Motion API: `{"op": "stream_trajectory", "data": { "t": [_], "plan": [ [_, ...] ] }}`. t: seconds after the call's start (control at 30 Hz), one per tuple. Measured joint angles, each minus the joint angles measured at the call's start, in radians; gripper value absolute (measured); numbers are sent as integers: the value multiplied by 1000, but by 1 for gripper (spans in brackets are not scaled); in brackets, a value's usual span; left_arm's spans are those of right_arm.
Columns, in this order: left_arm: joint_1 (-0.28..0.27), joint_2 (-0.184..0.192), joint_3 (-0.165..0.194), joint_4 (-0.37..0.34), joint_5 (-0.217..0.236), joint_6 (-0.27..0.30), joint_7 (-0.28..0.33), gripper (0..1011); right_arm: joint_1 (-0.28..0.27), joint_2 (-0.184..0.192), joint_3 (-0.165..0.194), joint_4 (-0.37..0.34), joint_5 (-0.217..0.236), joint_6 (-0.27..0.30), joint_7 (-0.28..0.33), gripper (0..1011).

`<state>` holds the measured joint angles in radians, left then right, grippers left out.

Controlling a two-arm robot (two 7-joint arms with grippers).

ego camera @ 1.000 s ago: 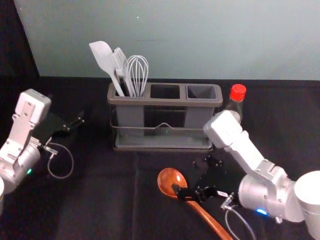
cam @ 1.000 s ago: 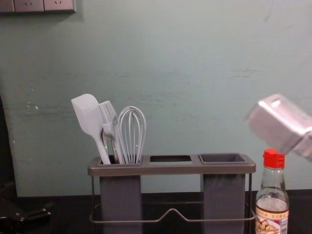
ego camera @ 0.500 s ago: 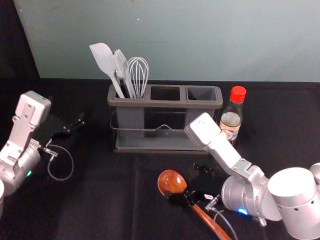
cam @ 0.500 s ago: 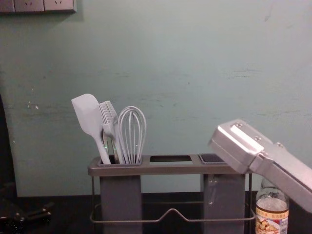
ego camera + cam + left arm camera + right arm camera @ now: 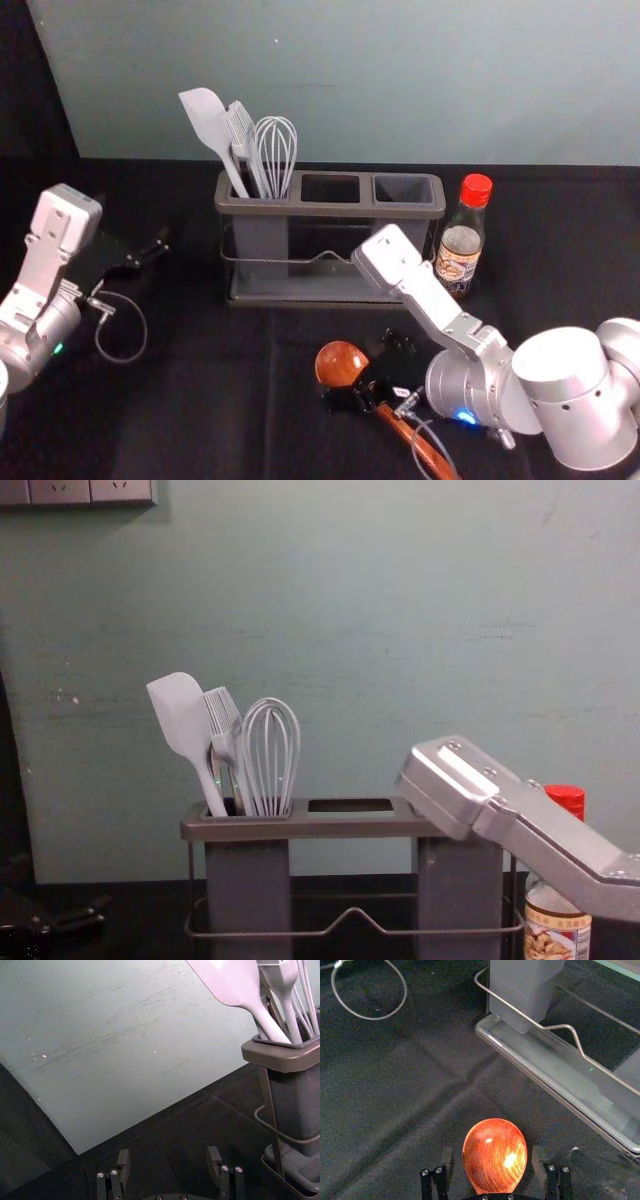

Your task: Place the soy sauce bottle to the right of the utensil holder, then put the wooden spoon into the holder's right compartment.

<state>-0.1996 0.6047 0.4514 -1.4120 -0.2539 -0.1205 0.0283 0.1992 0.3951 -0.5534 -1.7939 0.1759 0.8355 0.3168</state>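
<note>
Right of the utensil holder, just beside it, the soy sauce bottle stands upright, so your 1st step looks done. What's left is the wooden spoon, lying in front on the table, to go into the right compartment. Your right pincer is spread wide w/ the bowl btwn its fingers, no pinch visible; contact unclear. Your left pincer idles, spread, off the holder's left side.
</note>
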Motion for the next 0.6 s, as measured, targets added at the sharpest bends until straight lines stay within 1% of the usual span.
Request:
{"op": "stream_trajectory", "data": {
  "t": [0.2, 0.4, 0.6],
  "plan": [
    [0, 0, 0, 0, 0, 0, 0, 1005, 11, -17, -2, 7, -14, 20, 5, 1002],
    [0, 0, 0, 0, 0, 0, 0, 1005, 34, -39, -11, 19, -32, 73, 14, 1002],
    [0, 0, 0, 0, 0, 0, 0, 1005, 45, -49, -14, 25, -47, 103, 24, 1003]
  ]
}}
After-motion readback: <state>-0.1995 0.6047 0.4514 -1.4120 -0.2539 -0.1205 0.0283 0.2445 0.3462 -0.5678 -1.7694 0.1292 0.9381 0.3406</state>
